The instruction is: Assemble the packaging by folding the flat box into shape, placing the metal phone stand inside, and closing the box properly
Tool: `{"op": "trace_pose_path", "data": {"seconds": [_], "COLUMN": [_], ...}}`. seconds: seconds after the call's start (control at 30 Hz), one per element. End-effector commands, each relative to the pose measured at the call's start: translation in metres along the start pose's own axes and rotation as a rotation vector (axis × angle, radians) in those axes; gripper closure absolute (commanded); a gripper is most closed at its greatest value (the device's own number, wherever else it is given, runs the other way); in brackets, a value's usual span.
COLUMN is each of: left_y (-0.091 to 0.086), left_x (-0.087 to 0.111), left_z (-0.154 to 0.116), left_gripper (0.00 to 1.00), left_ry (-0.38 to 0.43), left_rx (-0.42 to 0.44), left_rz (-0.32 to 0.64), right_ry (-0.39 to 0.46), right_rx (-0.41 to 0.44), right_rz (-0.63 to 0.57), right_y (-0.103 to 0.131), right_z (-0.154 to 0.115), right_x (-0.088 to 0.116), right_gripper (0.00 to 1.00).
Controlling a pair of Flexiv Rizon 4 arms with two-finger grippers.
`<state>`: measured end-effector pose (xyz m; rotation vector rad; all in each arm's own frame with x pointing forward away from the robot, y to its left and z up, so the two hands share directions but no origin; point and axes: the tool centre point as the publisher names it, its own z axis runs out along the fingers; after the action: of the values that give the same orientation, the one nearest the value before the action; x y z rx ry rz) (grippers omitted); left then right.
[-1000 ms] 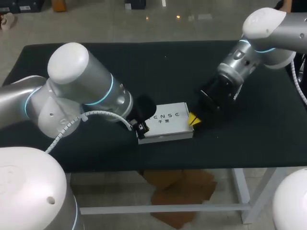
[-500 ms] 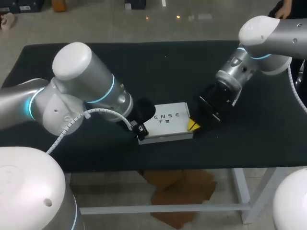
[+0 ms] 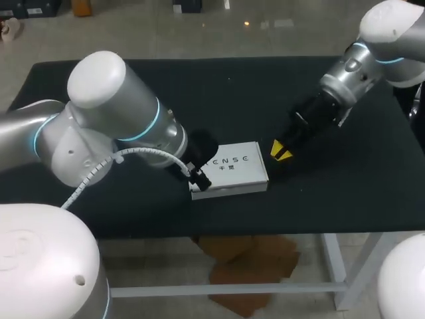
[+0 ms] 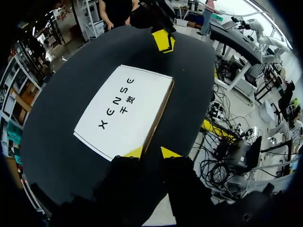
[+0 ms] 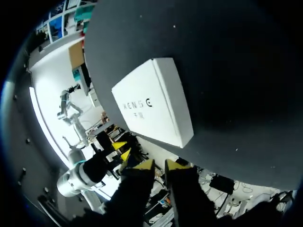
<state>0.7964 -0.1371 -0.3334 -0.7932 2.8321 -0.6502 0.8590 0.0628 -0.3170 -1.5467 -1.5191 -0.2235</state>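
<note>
Near the front edge of the black table (image 3: 232, 86), a white box (image 3: 232, 167) is seen lying flat, its printed lid turned upward and its flaps shut. It is placed roughly midway between the table's two ends. At the box's front left corner the left gripper (image 3: 198, 178) is held low, at the end of the arm that enters from the left. In the left wrist view its yellow-tipped fingers (image 4: 134, 152) are seen partly open, with a clear gap between them and nothing clasped. One tip is set over the corner of the lid, the other just off the front wall. Whether the tips actually touch the cardboard cannot be made out, though contact seems unlikely. The right gripper (image 3: 280, 150) is held off the box's right end, near it yet clearly apart, with bare tabletop shown between its yellow tips and the cardboard. Its fingers are likewise slightly open, and nothing is carried in them. In the right wrist view the box is seen ahead of that gripper, a short end wall turned toward it.
</note>
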Motion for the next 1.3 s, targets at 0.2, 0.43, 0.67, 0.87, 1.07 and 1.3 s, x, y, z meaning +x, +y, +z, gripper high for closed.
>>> {"op": "trace_pose_path", "data": {"seconds": [0.2, 0.43, 0.67, 0.87, 1.07, 1.3], "left_y": [-0.004, -0.005, -0.005, -0.010, -0.009, -0.010], "left_x": [0.028, 0.040, 0.040, 0.046, 0.062, 0.081], "left_z": [-0.036, -0.036, -0.036, -0.028, -0.019, -0.004], "left_gripper": [0.00, 0.00, 0.00, 0.00, 0.00, 0.00], "left_ry": [0.000, -0.116, -0.116, -0.113, -0.081, -0.077], "left_rx": [-0.037, -0.108, -0.108, -0.139, -0.155, -0.178], "left_rz": [-0.163, -0.291, -0.291, -0.411, -0.548, -0.618], "right_ry": [-0.055, -0.112, -0.112, -0.185, -0.267, -0.467], "right_rx": [-0.322, -0.381, -0.381, -0.485, -0.639, -0.683], "right_rz": [-0.106, -0.175, -0.175, -0.228, -0.441, -0.648], "right_y": [-0.024, -0.027, -0.027, -0.022, -0.013, -0.013], "right_z": [-0.048, -0.078, -0.078, -0.078, -0.095, -0.103], "right_x": [0.010, 0.005, 0.005, -0.007, -0.033, -0.040], "right_gripper": [0.00, 0.00, 0.00, 0.00, 0.00, 0.00]}}
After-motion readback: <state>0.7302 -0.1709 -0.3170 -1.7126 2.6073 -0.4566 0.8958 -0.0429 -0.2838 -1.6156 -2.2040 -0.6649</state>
